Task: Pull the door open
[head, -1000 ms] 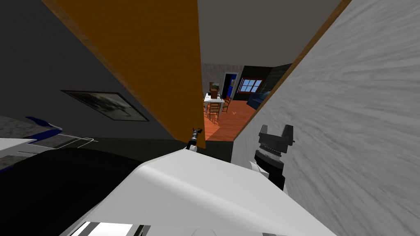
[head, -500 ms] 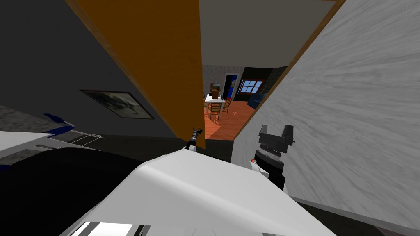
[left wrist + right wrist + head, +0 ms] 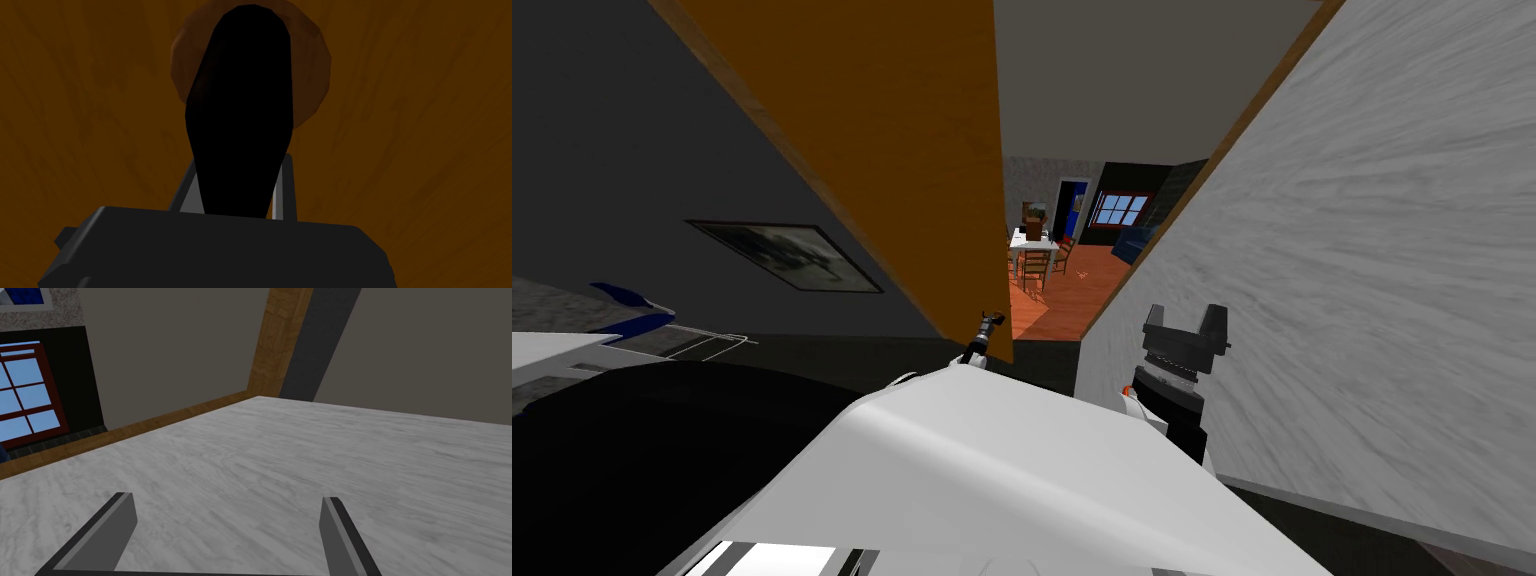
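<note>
Gripping the black door handle [image 3: 240, 100], the left claw [image 3: 239, 162] has its fingers [image 3: 285, 190] clamped on either side of it, tight against the orange-brown door [image 3: 882, 150]. And the door stands ajar, up ahead on my left, with a wood-floored room [image 3: 1072, 290] past its edge. Right claw [image 3: 227, 508], spread wide, hangs beside the grey-white wall [image 3: 1362, 250].

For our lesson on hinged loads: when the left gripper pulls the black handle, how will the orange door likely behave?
The door is a flat slab standing ajar, so it will probably swing rigidly. It looks tall, so likely heavy. The handle looks smooth and tapered; the left gripper, shut on it, might slip.
</note>
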Motion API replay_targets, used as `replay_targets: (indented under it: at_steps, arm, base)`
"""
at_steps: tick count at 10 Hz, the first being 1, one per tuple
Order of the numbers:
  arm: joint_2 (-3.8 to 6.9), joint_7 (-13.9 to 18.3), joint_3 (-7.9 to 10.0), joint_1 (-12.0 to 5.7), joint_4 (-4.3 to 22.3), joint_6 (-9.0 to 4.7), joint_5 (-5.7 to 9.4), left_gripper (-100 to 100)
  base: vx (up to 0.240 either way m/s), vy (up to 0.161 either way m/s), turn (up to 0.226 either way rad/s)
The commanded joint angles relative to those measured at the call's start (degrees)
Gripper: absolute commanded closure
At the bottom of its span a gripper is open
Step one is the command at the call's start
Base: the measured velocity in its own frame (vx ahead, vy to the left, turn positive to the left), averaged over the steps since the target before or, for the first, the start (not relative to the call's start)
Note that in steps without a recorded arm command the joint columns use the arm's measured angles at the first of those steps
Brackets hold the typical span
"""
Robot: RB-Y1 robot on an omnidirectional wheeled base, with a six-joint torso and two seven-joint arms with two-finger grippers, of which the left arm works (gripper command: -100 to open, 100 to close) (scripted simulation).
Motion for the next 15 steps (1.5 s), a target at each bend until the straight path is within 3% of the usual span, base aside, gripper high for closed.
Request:
replay_targets:
  at_steps: [1,3,4,5,6,8,10,12,14,15]
  arm:
    - [1.62,0.45,-0.34,-0.31,-0.23,-0.11,-0.71,100]
    - [2.68,0.89,-1.24,-0.84,0.51,-0.63,-1.81,100]
    - [2.15,0.79,-1.08,-0.62,1.00,-0.55,-1.51,100]
    - [3.63,2.32,-1.58,0.00,1.37,-1.75,-1.35,100]
    - [4.11,2.83,-1.75,0.26,1.52,-2.16,-1.29,100]
    - [6.51,5.39,-2.60,1.53,2.27,-4.20,-0.96,100]
    - [7.91,6.87,-3.10,2.26,2.71,-5.39,-0.77,100]
    - [10.84,10.00,-4.14,3.81,3.62,-7.89,-0.38,100]
    - [12.29,11.53,-4.65,4.57,4.07,-9.12,-0.18,100]
    - [13.65,12.98,-5.13,5.29,4.50,-10.27,0.00,100]
  base:
    - [0.012,0.014,-0.152]
    - [0.047,0.006,-0.221]
    - [0.036,0.007,-0.048]
    - [-0.107,0.040,-0.232]
    - [-0.175,0.031,-0.259]
    - [-0.182,0.023,-0.245]
    - [-0.146,0.000,-0.185]
    - [-0.152,-0.034,-0.250]
    - [-0.106,-0.024,-0.142]
    - [-0.097,-0.048,-0.136]
